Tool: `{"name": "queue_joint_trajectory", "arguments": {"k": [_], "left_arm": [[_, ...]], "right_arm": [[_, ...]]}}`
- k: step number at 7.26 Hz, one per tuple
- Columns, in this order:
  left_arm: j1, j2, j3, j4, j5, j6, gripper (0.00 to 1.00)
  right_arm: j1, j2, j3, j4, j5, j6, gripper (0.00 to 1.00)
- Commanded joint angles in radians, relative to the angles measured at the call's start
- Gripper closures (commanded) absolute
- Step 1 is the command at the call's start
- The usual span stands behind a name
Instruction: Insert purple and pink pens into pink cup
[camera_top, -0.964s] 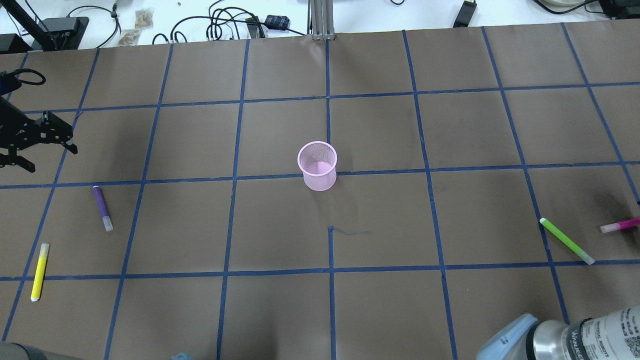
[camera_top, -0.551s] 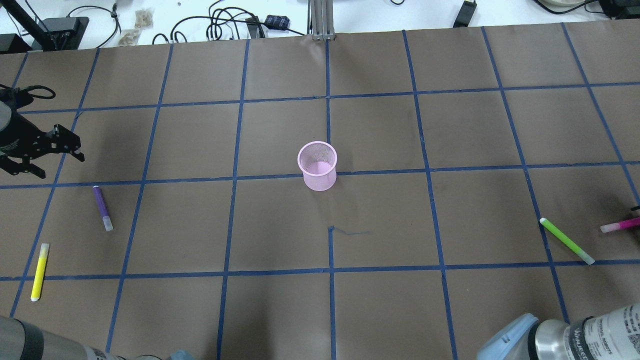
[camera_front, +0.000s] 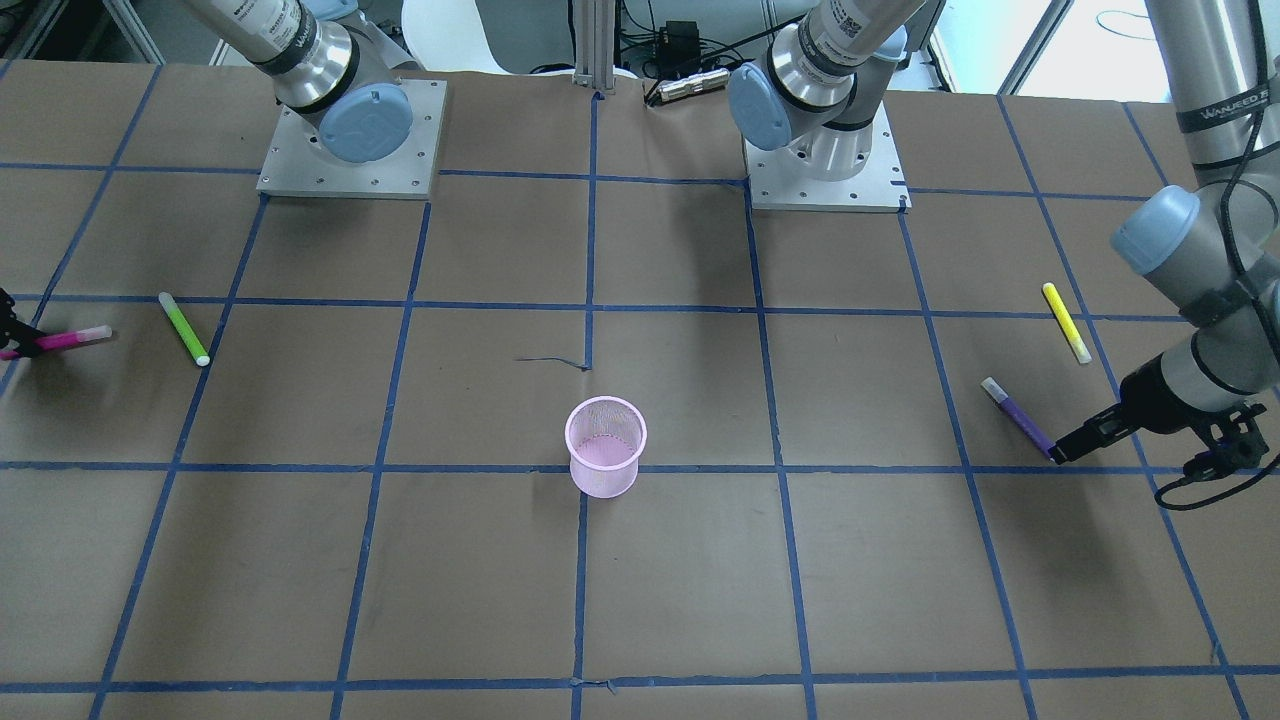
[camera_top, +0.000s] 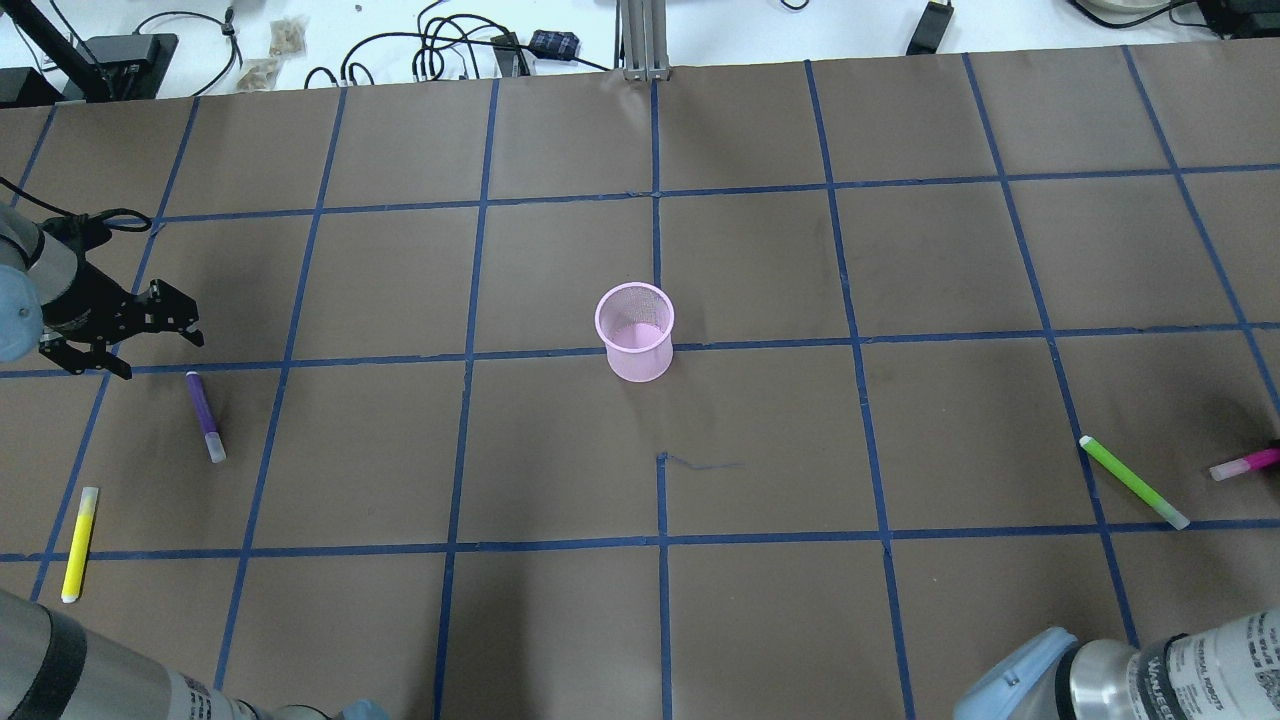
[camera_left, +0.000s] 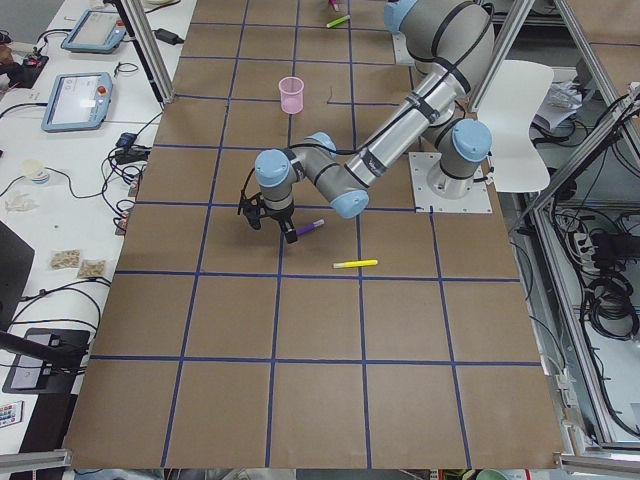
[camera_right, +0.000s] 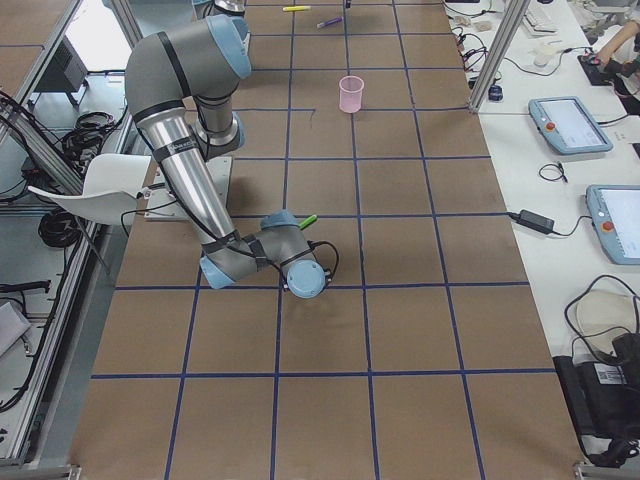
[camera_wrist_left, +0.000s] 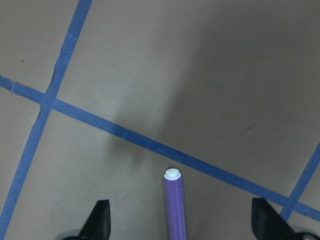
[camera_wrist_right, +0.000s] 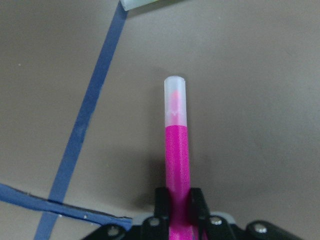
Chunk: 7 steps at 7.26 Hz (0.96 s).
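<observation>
Overhead exterior: cup (camera_top: 635, 332) empty, neither pen in yet; purple pen (camera_top: 205, 416) flat far left of cup, end below spread jaws of left gripper (camera_wrist_left: 181, 216); pink pen (camera_wrist_right: 177, 150) far right of cup, pinched in right gripper (camera_wrist_right: 177, 197); carrying and dropping both yet to do.

left gripper (camera_wrist_left: 181, 220) low, fingers (camera_wrist_left: 100, 221) wide apart; right gripper (camera_wrist_right: 178, 201) fingers tight on pink pen (camera_wrist_right: 177, 150)
</observation>
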Motion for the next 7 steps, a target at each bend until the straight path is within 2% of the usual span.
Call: {"name": "queue_joint_trajectory", "arguments": {"k": [1, 3, 4, 5, 6, 7], "left_arm": [[0.000, -0.041, -0.005, 0.040, 0.001, -0.005, 0.00], [-0.002, -0.057, -0.006, 0.039, 0.004, -0.006, 0.01], [-0.002, -0.062, -0.006, 0.039, 0.006, -0.005, 0.07], [-0.002, -0.062, -0.006, 0.039, 0.005, -0.005, 0.10], [-0.002, -0.064, -0.006, 0.039, 0.006, -0.005, 0.22], [-0.003, -0.067, -0.006, 0.039, 0.006, -0.006, 0.23]], "right_arm": [[-0.002, -0.012, -0.001, 0.008, 0.008, 0.062, 0.93], [0.017, -0.105, 0.002, 0.075, 0.018, 0.173, 0.93], [0.082, -0.172, 0.002, 0.077, 0.053, 0.192, 0.93], [0.169, -0.238, 0.002, 0.074, 0.061, 0.256, 0.93], [0.257, -0.307, 0.003, 0.086, 0.061, 0.384, 0.93], [0.378, -0.358, 0.002, 0.083, 0.061, 0.486, 0.93]]}}
